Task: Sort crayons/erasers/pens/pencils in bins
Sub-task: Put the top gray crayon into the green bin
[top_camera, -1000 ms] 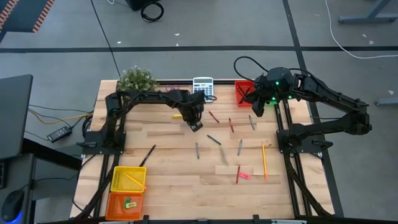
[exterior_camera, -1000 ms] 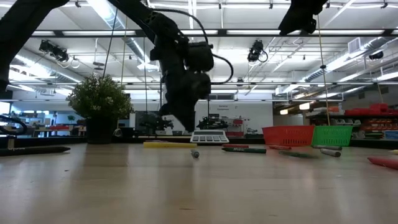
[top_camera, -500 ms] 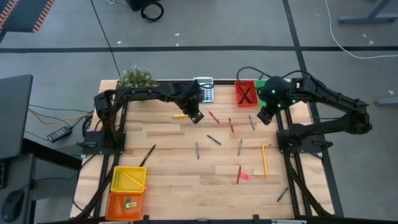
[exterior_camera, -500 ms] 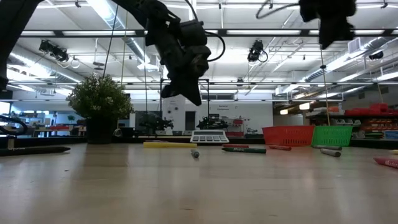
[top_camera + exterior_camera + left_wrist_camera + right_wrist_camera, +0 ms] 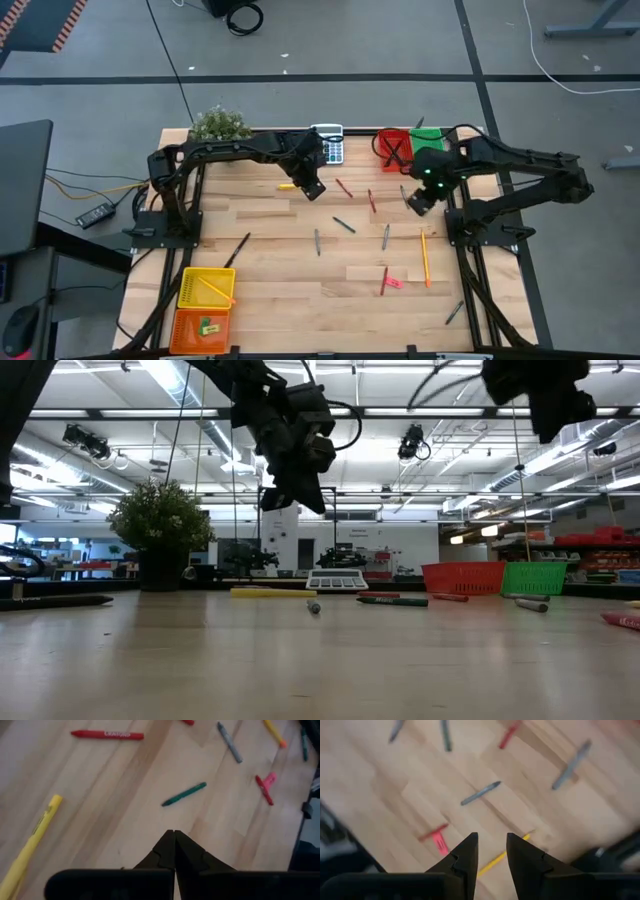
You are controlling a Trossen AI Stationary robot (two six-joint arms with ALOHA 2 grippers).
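A pale wooden slatted table is seen from above. At its near left corner sit a yellow mesh plastic bin and an orange mesh plastic bin. The left gripper, fingers pressed together and holding nothing, hangs over the far middle, just beside a bright yellow pen. Red and grey-green crayons lie scattered across the centre. The right gripper, fingers slightly spread and empty, hovers at the far right, near a red mesh bin and a green mesh bin. A long orange-yellow pencil lies on the right.
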